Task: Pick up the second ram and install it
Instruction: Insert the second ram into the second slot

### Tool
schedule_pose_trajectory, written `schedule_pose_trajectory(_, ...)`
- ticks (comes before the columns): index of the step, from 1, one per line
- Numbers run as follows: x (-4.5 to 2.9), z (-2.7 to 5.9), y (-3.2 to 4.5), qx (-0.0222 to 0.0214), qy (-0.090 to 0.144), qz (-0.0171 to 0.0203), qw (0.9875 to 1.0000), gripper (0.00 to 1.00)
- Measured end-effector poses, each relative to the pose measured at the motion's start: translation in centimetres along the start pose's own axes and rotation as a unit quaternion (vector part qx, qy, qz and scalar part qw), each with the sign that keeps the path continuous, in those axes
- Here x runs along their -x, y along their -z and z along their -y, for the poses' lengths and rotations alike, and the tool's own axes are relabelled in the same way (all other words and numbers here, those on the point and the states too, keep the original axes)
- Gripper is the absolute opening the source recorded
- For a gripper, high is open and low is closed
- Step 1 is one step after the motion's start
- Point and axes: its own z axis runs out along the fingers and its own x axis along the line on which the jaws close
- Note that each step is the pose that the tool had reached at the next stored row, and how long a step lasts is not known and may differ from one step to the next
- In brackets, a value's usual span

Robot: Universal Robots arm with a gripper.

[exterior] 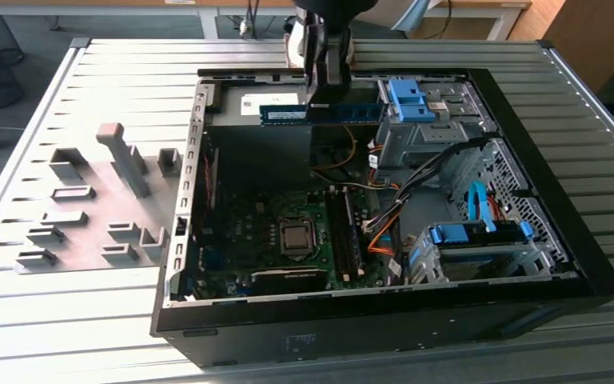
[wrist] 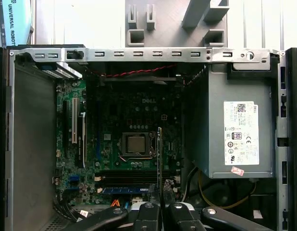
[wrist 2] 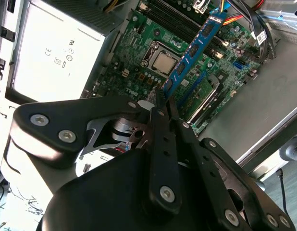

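Fingers pinched narrow on the memory stick, held in the air over the open computer case. The sockets sit below the fingers, well apart. My read: keep the stick level and parallel to a free socket, no twist.

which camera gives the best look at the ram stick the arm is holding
The exterior view: the second ram faces the camera broadside, clamped in the end effector above the open case. The second wrist view shows it slanting away lengthwise; the first wrist view shows its thin edge.
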Motion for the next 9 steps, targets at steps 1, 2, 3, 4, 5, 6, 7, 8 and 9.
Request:
schedule_pose_trajectory(1,0.00,0.00,0.00,0.0000,0.000,0.0000,1.0000,0.14)
schedule_pose_trajectory(2,0.00,0.00,0.00,0.0000,0.000,0.0000,1.0000,0.14)
schedule_pose_trajectory(3,0.00,0.01,0.00,0.0000,0.000,0.0000,1.0000,0.14)
schedule_pose_trajectory(4,0.00,0.00,0.00,0.0000,0.000,-0.0001,1.0000,0.14)
schedule_pose_trajectory(5,0.00,0.00,0.00,0.0000,0.000,-0.0001,1.0000,0.14)
schedule_pose_trajectory(6,0.00,0.01,0.00,-0.0001,0.000,-0.0001,1.0000,0.14)
schedule_pose_trajectory(7,0.00,0.01,0.00,0.0000,-0.001,-0.0002,1.0000,0.14)
schedule_pose_trajectory(8,0.00,0.01,-0.01,0.0000,-0.002,-0.0002,1.0000,0.14)
schedule_pose_trajectory(9,0.00,0.01,-0.01,0.0000,-0.003,-0.0002,1.0000,0.14)
